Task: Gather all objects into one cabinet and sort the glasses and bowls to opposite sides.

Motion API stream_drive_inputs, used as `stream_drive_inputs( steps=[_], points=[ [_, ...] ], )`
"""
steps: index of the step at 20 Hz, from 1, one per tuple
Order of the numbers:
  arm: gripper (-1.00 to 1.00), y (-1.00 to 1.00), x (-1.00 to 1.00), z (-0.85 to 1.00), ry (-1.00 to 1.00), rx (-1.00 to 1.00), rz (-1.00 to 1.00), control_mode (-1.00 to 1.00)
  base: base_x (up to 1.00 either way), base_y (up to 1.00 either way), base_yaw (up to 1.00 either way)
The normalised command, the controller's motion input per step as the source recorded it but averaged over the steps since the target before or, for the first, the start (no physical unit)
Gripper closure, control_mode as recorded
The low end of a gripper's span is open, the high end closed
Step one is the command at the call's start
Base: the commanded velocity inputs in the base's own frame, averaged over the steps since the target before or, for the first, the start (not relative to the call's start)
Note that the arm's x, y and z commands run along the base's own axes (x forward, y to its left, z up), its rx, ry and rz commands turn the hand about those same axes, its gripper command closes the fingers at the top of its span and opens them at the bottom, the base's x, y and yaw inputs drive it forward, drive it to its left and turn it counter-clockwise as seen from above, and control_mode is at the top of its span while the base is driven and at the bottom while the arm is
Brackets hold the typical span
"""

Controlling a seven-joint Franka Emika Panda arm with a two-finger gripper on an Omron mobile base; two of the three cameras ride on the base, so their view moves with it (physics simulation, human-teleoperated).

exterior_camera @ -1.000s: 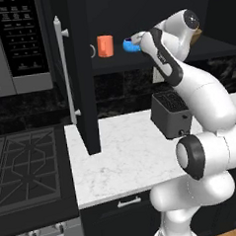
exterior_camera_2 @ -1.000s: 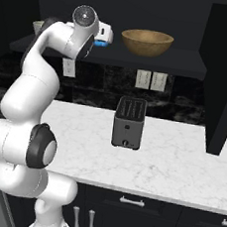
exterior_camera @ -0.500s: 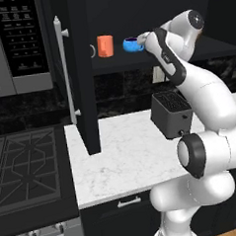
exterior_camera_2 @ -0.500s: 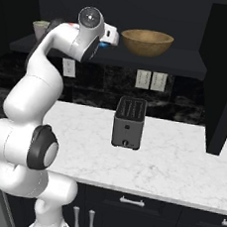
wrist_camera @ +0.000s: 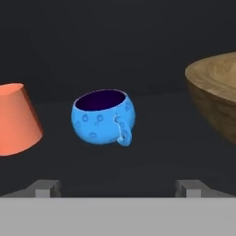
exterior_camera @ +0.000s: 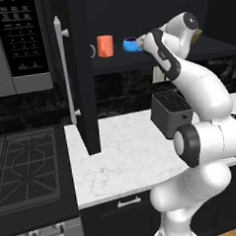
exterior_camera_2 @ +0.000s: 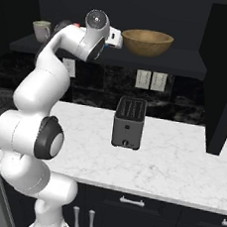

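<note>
On the dark shelf point(wrist_camera: 152, 156) of the black wall cabinet stand the orange cup point(wrist_camera: 14, 120), the squat blue cup point(wrist_camera: 103, 118) and the wide wooden bowl point(wrist_camera: 216, 99), left to right in the hand view. My gripper point(wrist_camera: 117, 188) is open. Its fingertips point(wrist_camera: 46, 188) sit well apart, just short of the blue cup, touching nothing. From the left base view the gripper point(exterior_camera: 142, 43) hovers right of the blue cup point(exterior_camera: 131, 45), with the orange cup point(exterior_camera: 104, 45) further left. The bowl point(exterior_camera_2: 146, 42) rests on the shelf's right part in the right base view.
The tall cabinet door point(exterior_camera: 84, 92) stands open over the counter's left end. A black toaster point(exterior_camera_2: 129, 122) sits on the white marble counter point(exterior_camera_2: 179, 168) below the shelf. A pale mug point(exterior_camera_2: 41, 29) stands at the shelf's far left. A stove point(exterior_camera: 24, 170) lies left of the counter.
The jaws have widened, and the hand has drawn back a little to the right. The blue cup stays standing on the shelf beside the orange cup.
</note>
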Motion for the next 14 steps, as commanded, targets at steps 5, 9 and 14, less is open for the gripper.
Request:
stream_drive_inputs(
  steps=[5,9,14],
  points=[
    [-1.0,0.0,0.32,-0.03,0.06,0.0,0.0,-1.0,0.0,0.0,0.0],
    [-1.0,0.0,0.3,-0.04,0.03,0.0,0.0,-1.0,0.0,0.0,0.0],
    [-1.0,0.0,0.2,-0.1,0.01,0.0,0.0,-1.0,0.0,0.0,0.0]
  ],
)
